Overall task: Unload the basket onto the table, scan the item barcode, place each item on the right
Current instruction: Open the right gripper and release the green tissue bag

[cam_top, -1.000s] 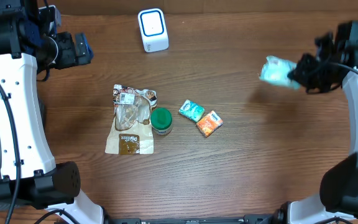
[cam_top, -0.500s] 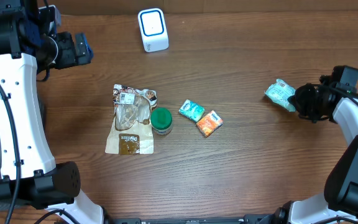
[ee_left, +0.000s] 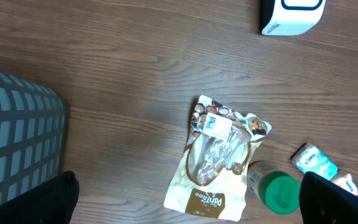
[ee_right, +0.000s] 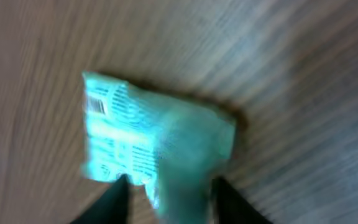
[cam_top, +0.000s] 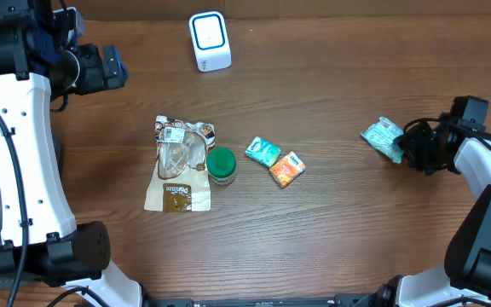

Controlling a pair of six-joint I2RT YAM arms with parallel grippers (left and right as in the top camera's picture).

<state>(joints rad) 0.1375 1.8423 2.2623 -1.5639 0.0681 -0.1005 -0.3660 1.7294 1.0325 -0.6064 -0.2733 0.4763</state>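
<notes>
The teal packet (cam_top: 383,136) lies at the right of the desk (cam_top: 339,230) between the right fingers (ee_right: 114,200) — gripped or not, I cannot tell — and the left fingers (ee_left: 337,199) stand wide open.

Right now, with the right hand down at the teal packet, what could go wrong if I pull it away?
1. The teal packet sits between the fingers of the right hand. The wrist view is blurred, so the grip may not be clear, and lifting could drag the packet.
2. The packet lies far from the white scanner, so its barcode probably cannot be read from there.
</notes>
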